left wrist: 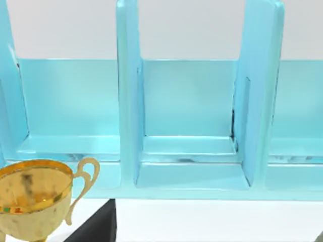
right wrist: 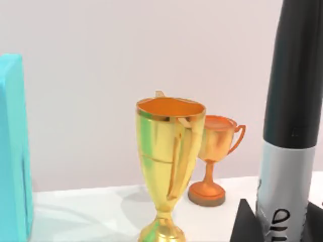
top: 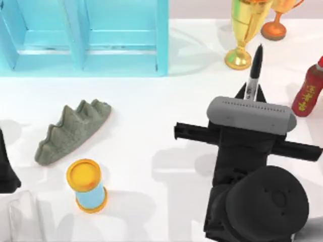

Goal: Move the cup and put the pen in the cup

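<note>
My right gripper (top: 251, 94) hangs over the right half of the table, shut on the pen (top: 254, 70). The pen is slim and black with a white-grey label band, and its capped end points toward the far edge, close to the foot of the gold trophy. In the right wrist view the pen (right wrist: 290, 126) rises between the dark fingertips (right wrist: 245, 224) of the right gripper (right wrist: 280, 229). The cup is in the left wrist view. My left arm (top: 6, 169) stays parked at the table's left edge.
A light blue shelf unit (top: 86, 35) spans the far left. A gold trophy (top: 242, 30) and an orange trophy (top: 275, 25) stand far right, beside a red bottle (top: 309, 93). A grey-green ridged object (top: 70, 131) and a blue cylinder with yellow ends (top: 87, 185) lie front left.
</note>
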Tool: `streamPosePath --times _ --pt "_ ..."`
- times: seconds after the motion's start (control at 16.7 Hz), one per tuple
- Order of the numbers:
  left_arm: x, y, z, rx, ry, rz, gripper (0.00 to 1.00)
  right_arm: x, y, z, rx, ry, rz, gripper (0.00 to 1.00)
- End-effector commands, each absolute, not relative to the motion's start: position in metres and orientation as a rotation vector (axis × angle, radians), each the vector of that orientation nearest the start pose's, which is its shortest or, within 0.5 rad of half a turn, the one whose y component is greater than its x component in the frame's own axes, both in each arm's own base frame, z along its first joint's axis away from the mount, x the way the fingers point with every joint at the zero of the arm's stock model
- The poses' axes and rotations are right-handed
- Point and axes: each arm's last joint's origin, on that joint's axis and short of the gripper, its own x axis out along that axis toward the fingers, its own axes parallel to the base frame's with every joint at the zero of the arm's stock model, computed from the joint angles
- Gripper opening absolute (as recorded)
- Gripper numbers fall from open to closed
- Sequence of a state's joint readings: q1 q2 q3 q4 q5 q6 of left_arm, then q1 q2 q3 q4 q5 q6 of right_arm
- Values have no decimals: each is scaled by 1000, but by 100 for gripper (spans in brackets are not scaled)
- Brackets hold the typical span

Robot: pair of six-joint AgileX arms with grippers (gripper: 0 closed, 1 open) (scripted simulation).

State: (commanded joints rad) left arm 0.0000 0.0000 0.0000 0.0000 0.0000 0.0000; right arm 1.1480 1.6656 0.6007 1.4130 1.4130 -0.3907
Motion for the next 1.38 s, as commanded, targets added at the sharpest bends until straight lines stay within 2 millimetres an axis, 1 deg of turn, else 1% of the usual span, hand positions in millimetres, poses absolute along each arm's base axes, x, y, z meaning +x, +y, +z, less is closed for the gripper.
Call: streamPosePath --times 0.18,0.54,1.38 --pt "106 -1 160 0 0 0 100 141 241 202 -11 -66 -298 0" --pt "106 -1 160 0 0 0 100 142 242 202 -15 -66 -299 0" --pt "106 -1 160 0 0 0 100 173 232 189 -13 -71 -299 0"
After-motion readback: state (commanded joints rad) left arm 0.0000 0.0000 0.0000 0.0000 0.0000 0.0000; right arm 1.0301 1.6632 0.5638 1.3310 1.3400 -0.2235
